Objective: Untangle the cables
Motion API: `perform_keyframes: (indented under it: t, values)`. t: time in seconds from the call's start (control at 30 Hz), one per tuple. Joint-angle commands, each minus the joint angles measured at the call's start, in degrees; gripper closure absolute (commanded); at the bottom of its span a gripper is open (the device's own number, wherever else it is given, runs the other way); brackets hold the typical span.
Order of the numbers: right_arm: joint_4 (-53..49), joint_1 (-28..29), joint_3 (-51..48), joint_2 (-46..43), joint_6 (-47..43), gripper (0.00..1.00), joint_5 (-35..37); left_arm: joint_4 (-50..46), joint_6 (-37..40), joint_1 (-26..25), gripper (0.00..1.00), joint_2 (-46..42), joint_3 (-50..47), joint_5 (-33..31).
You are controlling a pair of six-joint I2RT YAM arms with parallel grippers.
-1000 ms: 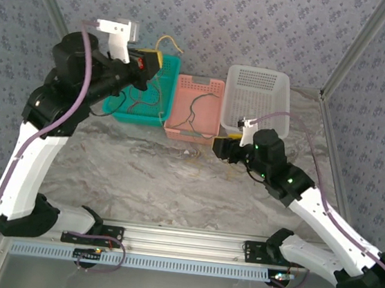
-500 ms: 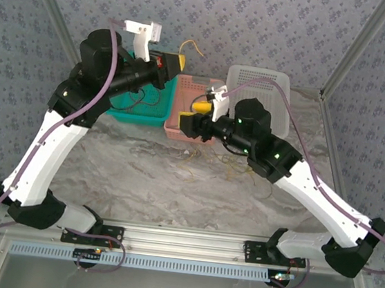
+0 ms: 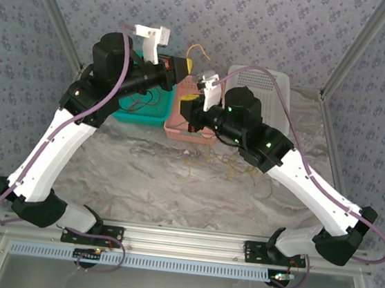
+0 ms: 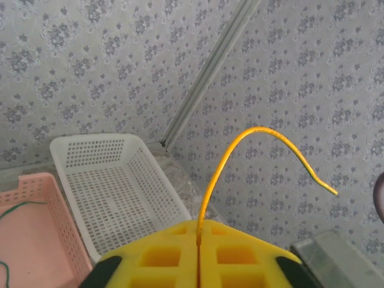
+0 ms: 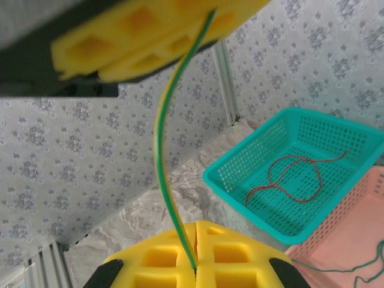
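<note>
Grey marbled bench point(image 3: 140, 173); above the pink basket point(image 4: 27, 240) the left jaws and right jaws are each clamped tight on one yellow-green cable point(image 5: 158, 135) stretched between them.

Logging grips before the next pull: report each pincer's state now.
Left pincer: closed on the yellow cable.
Right pincer: closed on the same cable.
</note>
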Motion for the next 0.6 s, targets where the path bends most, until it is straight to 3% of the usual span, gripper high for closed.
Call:
perform_keyframes:
  t: [0.0, 0.03, 0.2, 0.43, 0.57]
  values:
    - [-3.62, -2.71, 5.19, -0.89, 2.58, 1.0, -0.44, 3.83, -2.21, 0.13, 0.35, 1.65, 1.86, -1.34]
    - [-4.54, -3.9, 6.1, -0.78, 3.84, 1.0, -1.65, 3.55, -2.55, 0.13, 0.21, 2.59, 3.65, -1.48]
    - [-10.92, -10.51, 14.05, 1.08, 8.42, 1.0, -6.05, -0.62, -3.41, 0.21, 0.01, 3.35, 8.66, -9.18]
    - [-17.91, -23.6, 27.18, 5.88, 12.17, 1.0, -13.15, -5.87, -4.08, 0.71, 0.01, -5.29, 0.32, -26.03]
    - [-21.9, -30.15, 38.0, 11.17, 13.85, 1.0, -17.51, -5.66, -4.41, 0.84, 0.01, -11.48, -11.17, -28.68]
